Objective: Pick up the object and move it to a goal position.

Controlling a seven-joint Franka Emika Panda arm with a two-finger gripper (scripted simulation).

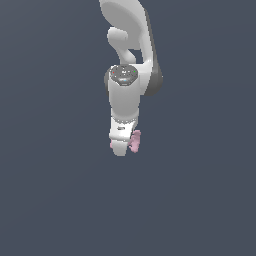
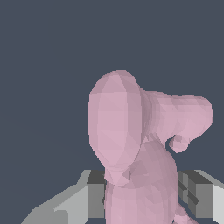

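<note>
Closest to your wrist camera is the object (image 2: 131, 144), a pale pink, matte, lumpy thing that fills much of that view: one big rounded lobe stands up front, a second knobby lobe branches off beside it, and a thicker stem drops down between the pincer's fingers (image 2: 94, 199). You can see grey finger blocks pressed close on either side of that stem (the contact faces themselves are hidden behind the pink mass), so the pincer (image 2: 142, 197) is clamped onto the object rather than standing apart from it. From the exterior view, your white arm (image 1: 124, 95) hangs straight down against a plain dark blue-grey backdrop, with its dark round joint cap facing the camera. The object (image 1: 135, 141) shows only as a small pink lump peeking out on the exterior view's right of the pincer (image 1: 122, 146) and a smaller bit on the left, at the arm's lowest end, and it is wider than the lower end of the white hand that carries it. You cannot tell from either picture whether a surface lies below, since the background is uniform.
</note>
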